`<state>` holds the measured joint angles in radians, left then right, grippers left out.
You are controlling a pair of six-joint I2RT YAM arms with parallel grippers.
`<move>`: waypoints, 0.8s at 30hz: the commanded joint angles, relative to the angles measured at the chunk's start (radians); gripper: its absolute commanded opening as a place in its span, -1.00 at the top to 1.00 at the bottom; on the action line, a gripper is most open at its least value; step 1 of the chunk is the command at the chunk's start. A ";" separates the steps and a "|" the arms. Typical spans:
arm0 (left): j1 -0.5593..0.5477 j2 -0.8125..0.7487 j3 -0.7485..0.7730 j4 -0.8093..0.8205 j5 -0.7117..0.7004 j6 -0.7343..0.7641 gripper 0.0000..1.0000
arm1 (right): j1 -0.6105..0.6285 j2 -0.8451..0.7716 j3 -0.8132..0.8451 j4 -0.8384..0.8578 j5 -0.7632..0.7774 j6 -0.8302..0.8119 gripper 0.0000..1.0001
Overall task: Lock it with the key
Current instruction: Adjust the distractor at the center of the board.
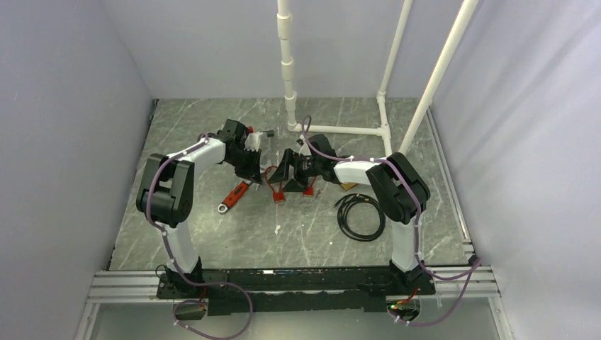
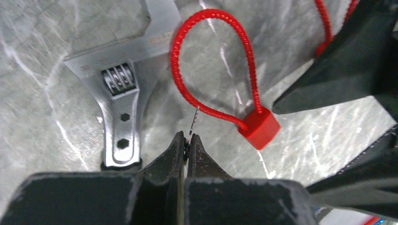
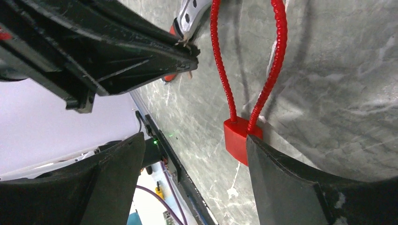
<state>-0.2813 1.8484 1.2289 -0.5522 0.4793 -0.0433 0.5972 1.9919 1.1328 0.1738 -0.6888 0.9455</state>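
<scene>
A red cable padlock lies on the table, with its red body [image 2: 259, 127] and looped red cable [image 2: 211, 61]; it also shows in the top view [image 1: 278, 193]. My left gripper [image 2: 187, 139] is shut on a thin key [image 2: 194, 118], seen edge-on. The key's tip points at the cable just left of the lock body. My right gripper [image 3: 193, 138] is open. The lock body [image 3: 236, 138] sits right beside its right finger [image 3: 281, 178], and the cable loop [image 3: 248, 61] stretches away from it. In the top view the two grippers [image 1: 251, 164] [image 1: 290, 173] face each other closely.
A silver adjustable wrench [image 2: 119, 93] with a red handle [image 1: 234, 196] lies left of the lock. A second red lock [image 1: 310, 188] is under the right arm. A coiled black cable [image 1: 360, 216] lies to the right. A white pipe frame [image 1: 339, 129] stands behind.
</scene>
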 commanded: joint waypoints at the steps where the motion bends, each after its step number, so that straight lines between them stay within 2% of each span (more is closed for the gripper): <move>1: -0.009 0.041 0.058 -0.002 -0.067 0.077 1.00 | -0.004 -0.039 0.004 0.001 0.017 -0.008 -0.61; 14: 0.019 0.095 0.094 0.011 -0.244 0.102 1.00 | 0.006 0.013 0.022 -0.006 0.023 0.020 -0.64; 20: 0.047 0.099 0.115 0.023 -0.257 0.104 1.00 | 0.001 -0.020 0.007 -0.017 0.040 0.009 -0.66; 24: 0.057 0.070 0.113 0.035 -0.187 0.101 1.00 | 0.002 -0.019 0.019 -0.027 0.040 -0.006 -0.68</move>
<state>-0.2398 1.9396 1.3136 -0.5522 0.2741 0.0261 0.5991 2.0014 1.1328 0.1577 -0.6613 0.9512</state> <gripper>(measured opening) 0.025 0.834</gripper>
